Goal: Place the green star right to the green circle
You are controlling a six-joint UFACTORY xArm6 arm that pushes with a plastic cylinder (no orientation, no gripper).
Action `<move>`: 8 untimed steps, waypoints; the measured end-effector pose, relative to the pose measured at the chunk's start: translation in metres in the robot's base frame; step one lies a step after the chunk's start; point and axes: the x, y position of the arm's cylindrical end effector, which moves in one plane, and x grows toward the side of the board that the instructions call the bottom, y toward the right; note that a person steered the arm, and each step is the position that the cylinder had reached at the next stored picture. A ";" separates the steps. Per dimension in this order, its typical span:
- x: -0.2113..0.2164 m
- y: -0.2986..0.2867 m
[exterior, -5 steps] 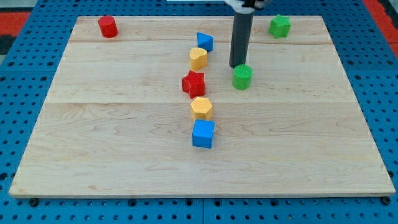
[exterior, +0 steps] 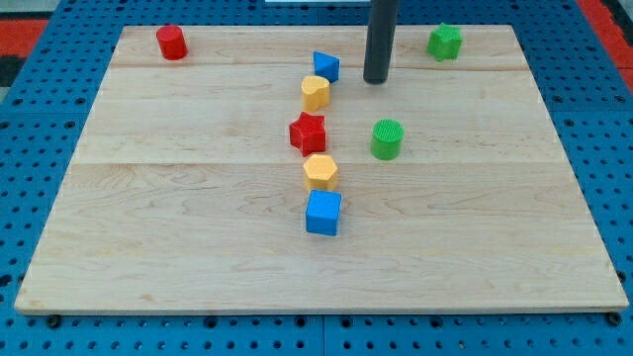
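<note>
My tip (exterior: 376,80), a bare rod with no claw to part or close, stands on the bench (exterior: 198,247); the green star (exterior: 445,42) lies at two o'clock, the green circle (exterior: 387,139) at six, both apart.

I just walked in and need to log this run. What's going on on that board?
A single arm with a dark rod is pushing blocks around a wooden board. My tip sits near the view's top, apart from every block, between the blue block and the green star. The green circle lies below the tip. The star is up in the view's top right corner, not yet beside the circle.
</note>
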 end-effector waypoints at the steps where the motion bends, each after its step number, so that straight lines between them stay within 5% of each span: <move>1: -0.052 0.042; 2: -0.060 0.099; 5: -0.045 0.148; 6: -0.016 0.097; 8: -0.004 0.085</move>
